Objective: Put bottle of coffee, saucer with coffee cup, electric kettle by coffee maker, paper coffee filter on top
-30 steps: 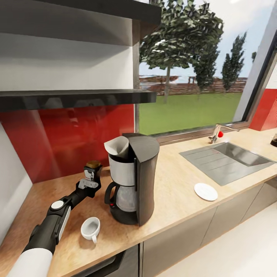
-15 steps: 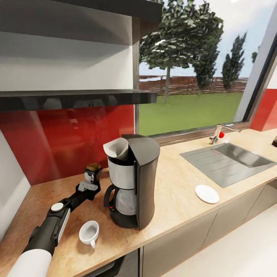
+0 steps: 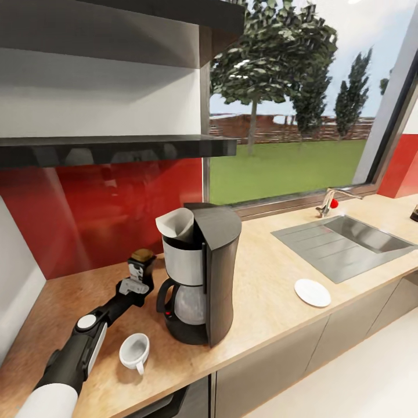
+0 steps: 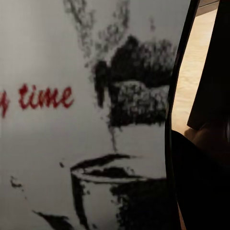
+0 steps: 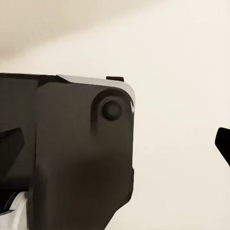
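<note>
The black coffee maker [image 3: 203, 273] stands on the wooden countertop [image 3: 267, 290] with a white paper filter [image 3: 177, 223] on its top. Just left of it is the bottle of coffee [image 3: 141, 256] with a brown lid, and my left gripper [image 3: 138, 277] is shut on it. The left wrist view has its white label [image 4: 86, 115] very close. A white coffee cup [image 3: 134, 350] rests tilted near the counter's front edge, beside my left forearm. Further right, a white saucer [image 3: 312, 292] lies before the sink. My right gripper [image 5: 115, 143] hangs open over pale floor.
A steel sink [image 3: 342, 238] with a faucet [image 3: 331, 200] is set in the counter at the right. Two dark shelves [image 3: 116, 148] hang above the red backsplash. A dark object [image 3: 414, 212] is cropped at the far right edge.
The view shifted slightly at first. Since then my left arm has drawn back and down a little, lowering the bottle beside the coffee maker.
</note>
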